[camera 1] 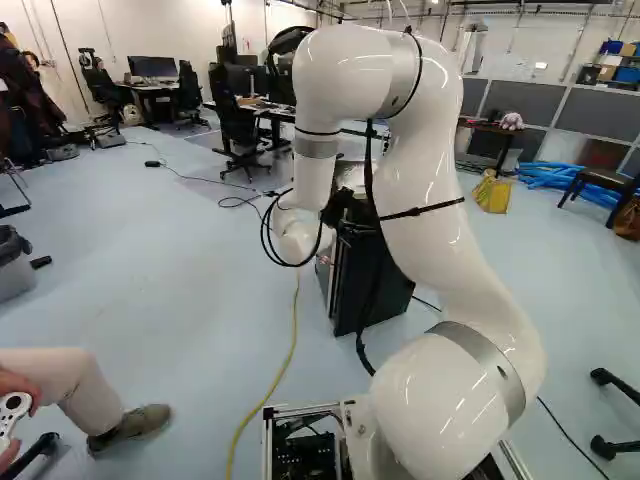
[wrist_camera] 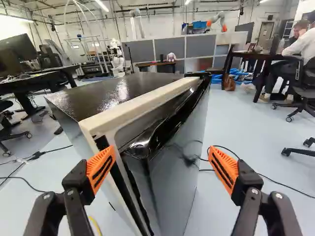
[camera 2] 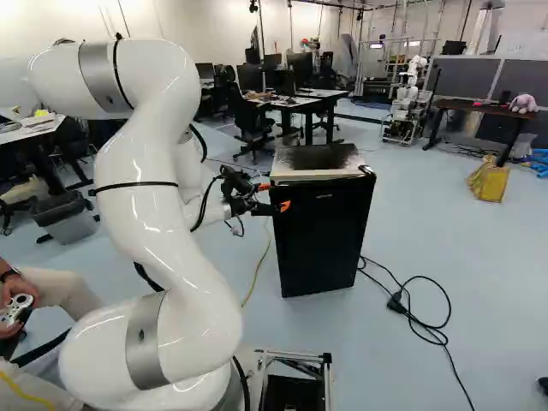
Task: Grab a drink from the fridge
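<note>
Well, the hand stands spread wide at the near left of the fridge, the door's upright edge lying between its tips; I'd guess the pull starts there. The drink is out of sight, presumably inside.

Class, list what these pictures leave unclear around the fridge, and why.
- Contents of the black box-shaped fridge: hidden by its black door, all views.
- Orange pads of the black two-fingered gripper: left base view, behind the white arm.
- Black floor cable's far end: cut off, right base view's lower edge.
</note>
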You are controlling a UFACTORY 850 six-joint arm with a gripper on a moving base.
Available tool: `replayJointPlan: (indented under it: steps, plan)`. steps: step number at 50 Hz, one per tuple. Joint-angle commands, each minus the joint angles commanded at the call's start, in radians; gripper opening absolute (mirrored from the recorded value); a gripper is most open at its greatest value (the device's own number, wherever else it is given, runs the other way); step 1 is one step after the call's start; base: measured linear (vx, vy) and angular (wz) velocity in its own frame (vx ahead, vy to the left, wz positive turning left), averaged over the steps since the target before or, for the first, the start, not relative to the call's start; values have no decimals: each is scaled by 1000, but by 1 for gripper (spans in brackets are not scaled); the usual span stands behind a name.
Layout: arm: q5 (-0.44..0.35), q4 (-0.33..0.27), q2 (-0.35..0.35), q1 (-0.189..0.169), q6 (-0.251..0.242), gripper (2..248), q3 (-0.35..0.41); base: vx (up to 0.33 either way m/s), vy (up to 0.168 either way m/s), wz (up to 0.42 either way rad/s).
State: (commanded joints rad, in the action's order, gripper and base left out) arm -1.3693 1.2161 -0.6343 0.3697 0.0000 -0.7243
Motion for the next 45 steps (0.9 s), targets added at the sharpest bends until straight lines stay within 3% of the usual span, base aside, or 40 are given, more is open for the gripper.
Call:
replayJointPlan:
  steps: [45]
  plan:
    - [0, 33, -2, -23, 0, 247, -3, 0, 0, 0]
